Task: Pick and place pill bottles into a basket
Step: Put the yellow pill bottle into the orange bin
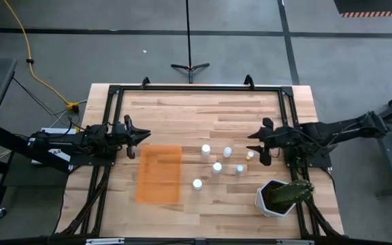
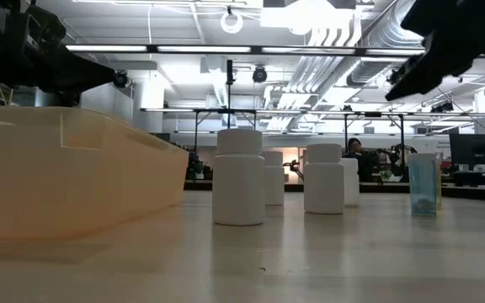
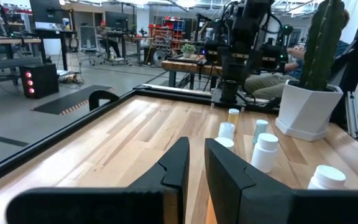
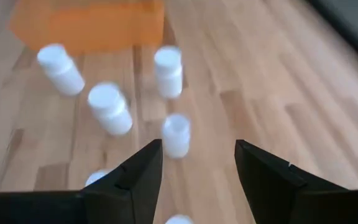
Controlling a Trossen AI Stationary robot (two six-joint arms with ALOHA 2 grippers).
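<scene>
Wooden table point(image 1: 203, 116): right fingers point(image 4: 197, 163) half open, empty, above pill bottles point(image 1: 217, 167); left fingers point(image 3: 194, 163) nearly closed, empty

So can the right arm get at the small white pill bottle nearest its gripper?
Probably yes: the right gripper is open, and the small white pill bottle stands apart from the others, with bare table around it.

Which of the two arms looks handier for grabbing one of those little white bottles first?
Probably the right. The right gripper hangs open just beside the pill bottles, one bottle lying ahead of its fingers. The left gripper waits nearly shut on the far side of the basket.
</scene>
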